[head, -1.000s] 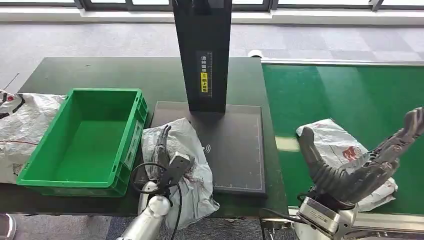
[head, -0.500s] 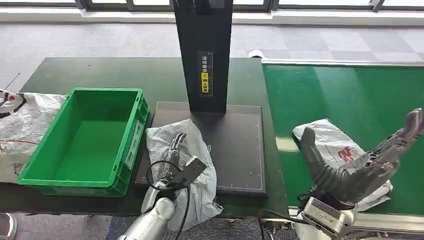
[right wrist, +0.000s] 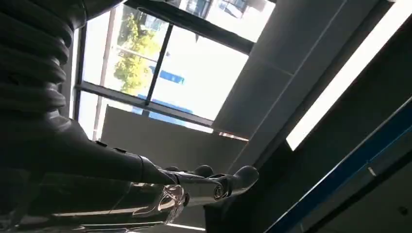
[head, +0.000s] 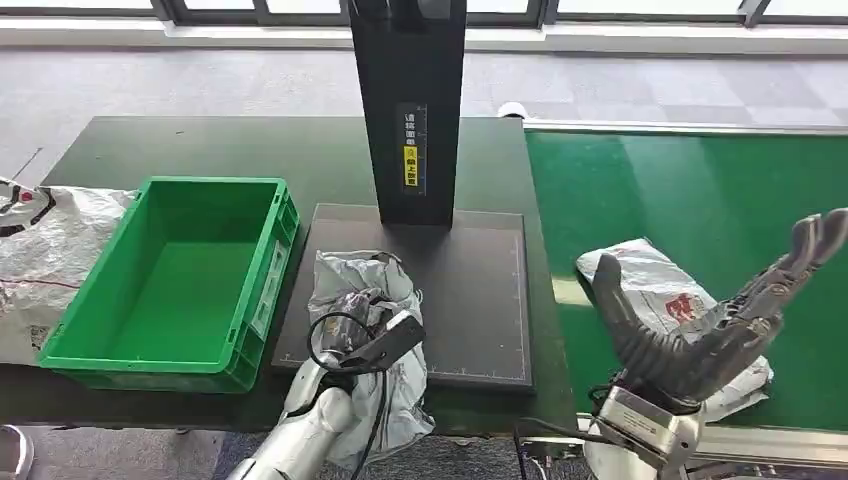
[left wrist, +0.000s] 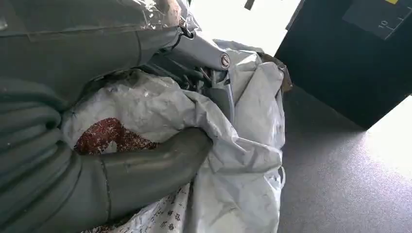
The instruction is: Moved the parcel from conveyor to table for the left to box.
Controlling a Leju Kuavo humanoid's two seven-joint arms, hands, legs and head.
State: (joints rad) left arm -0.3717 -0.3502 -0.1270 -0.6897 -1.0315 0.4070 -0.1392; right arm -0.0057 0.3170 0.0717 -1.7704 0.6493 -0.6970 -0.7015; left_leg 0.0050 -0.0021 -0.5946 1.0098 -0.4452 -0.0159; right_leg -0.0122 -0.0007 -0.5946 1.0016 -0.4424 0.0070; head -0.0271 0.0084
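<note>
The parcel (head: 362, 290) beside the green crate (head: 170, 282) is crinkled, glossy grey plastic film. The crate looks like smooth hard plastic. The pad (head: 470, 290) beneath the parcel is matt black; the conveyor belt (head: 700, 190) is smooth matt green.

Compared with a second ago, the left hand (head: 352, 335) sits further onto the dark mat (head: 470, 290), and the grey parcel (head: 375, 290) it grips is bunched up narrower and shifted away from the green crate (head: 100, 350), its top edge no nearer the black column (head: 408, 110). The second parcel (head: 650, 285) on the green conveyor (head: 700, 190) lies a little closer to the table edge than before. The right hand (head: 715, 315) is tilted more upright above it, its fingertips (head: 820, 235) raised higher and its thumb drawn slightly toward the table.
</note>
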